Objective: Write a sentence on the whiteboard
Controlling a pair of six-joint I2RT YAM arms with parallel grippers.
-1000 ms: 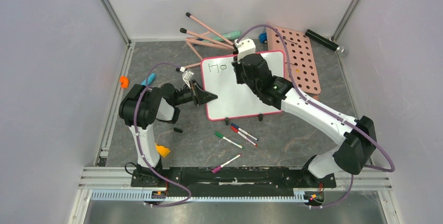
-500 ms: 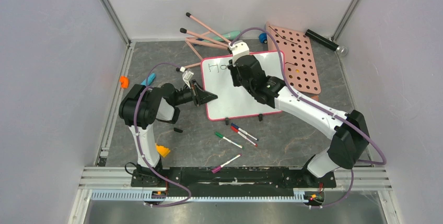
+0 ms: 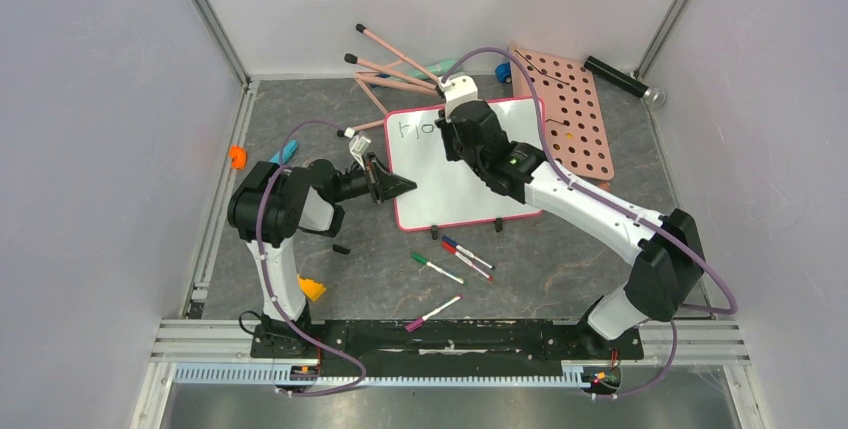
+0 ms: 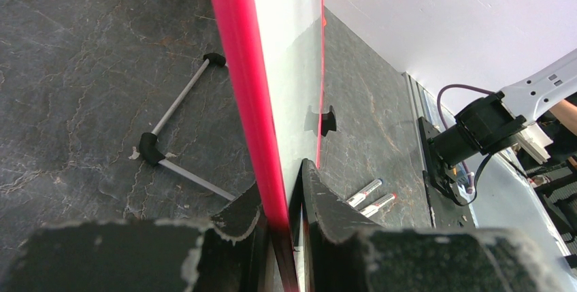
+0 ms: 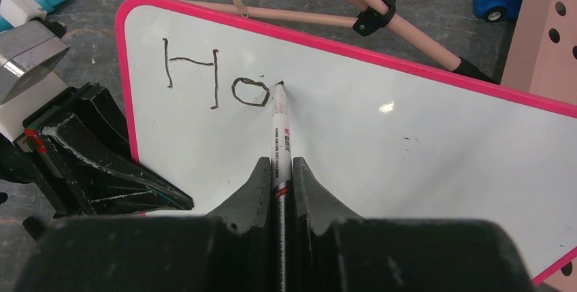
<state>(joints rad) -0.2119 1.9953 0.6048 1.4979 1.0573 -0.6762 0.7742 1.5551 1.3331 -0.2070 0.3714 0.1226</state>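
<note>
Whiteboard, glossy white with a pink-red rim [image 3: 450, 194], lies midway on the dark grey desk [image 3: 300, 109]. Left tool [image 4: 282, 180] pinches its left rim; right tool [image 5: 279, 166] grips a thin white marker [image 5: 280, 128], tip just beside black "Ho" [image 5: 211, 81]. A weak pinch could let it slide, skewing strokes.

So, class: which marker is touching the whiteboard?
The white marker clamped in the right hand, tip beside "Ho"; the other markers lie loose on the table.

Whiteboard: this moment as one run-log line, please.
left hand: shut on whiteboard rim | right hand: shut on marker | sentence: "Ho" | tip: after "o"
</note>
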